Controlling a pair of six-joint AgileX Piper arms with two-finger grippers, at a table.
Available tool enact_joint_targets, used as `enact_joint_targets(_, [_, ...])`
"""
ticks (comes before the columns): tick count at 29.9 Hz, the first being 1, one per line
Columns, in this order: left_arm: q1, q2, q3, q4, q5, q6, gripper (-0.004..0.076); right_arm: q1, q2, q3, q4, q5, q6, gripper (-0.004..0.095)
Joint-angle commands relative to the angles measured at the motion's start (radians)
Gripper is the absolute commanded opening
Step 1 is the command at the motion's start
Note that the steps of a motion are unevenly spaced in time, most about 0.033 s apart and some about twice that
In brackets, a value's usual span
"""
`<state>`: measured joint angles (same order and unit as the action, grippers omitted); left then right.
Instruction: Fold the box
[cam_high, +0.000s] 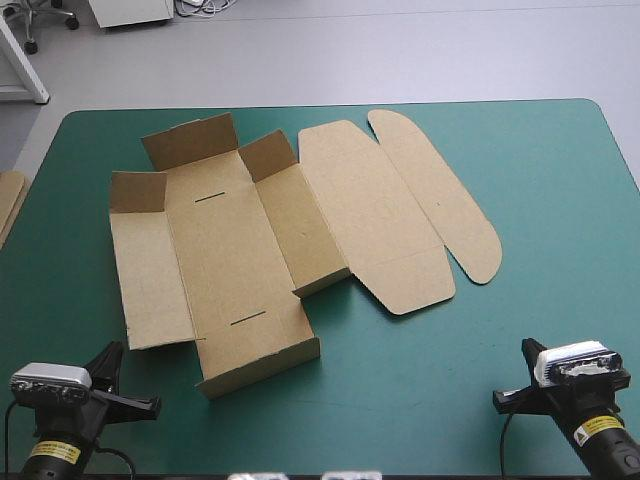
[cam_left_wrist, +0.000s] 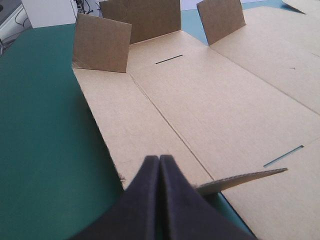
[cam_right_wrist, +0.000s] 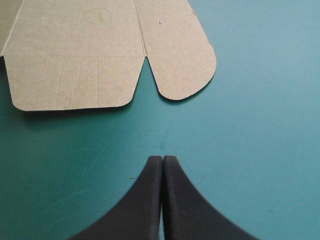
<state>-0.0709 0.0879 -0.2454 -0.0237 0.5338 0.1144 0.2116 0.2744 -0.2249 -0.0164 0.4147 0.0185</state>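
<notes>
place: robot lab, it seems | near: work table with teal-green cover (cam_high: 420, 380) | floor: plain grey floor (cam_high: 420, 50) | far left: castor base of an office chair (cam_high: 45, 18), white cabinet (cam_high: 130, 10), loose cables (cam_high: 200, 6)

Bare teal-green cover (cam_high: 420, 380) before right claw (cam_right_wrist: 162, 158), box (cam_high: 230, 250) with raised flaps (cam_left_wrist: 102, 45) before left claw (cam_left_wrist: 159, 157)

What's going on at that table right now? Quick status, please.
Left gripper shut, empty; right gripper shut, empty. Box mostly flat, several flaps raised, untouched. More board at table's left edge, apart.
</notes>
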Motion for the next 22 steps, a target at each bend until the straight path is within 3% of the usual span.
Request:
enact_joint_targets(1, [0.000,0.013,-0.029,-0.012,-0.081,-0.008,-0.0010,0.001,0.006,-0.027,-0.004,-0.081,-0.010,-0.0020])
enact_joint_targets(19, [0.000,0.013,-0.029,-0.012,-0.100,-0.008,-0.0008,0.001,0.006,-0.027,-0.004,-0.081,-0.010,-0.0020])
enact_joint_targets(22, [0.000,0.013,-0.031,-0.040,-0.137,-0.008,0.0064,0.001,0.006,-0.027,-0.004,-0.081,-0.010,-0.0020])
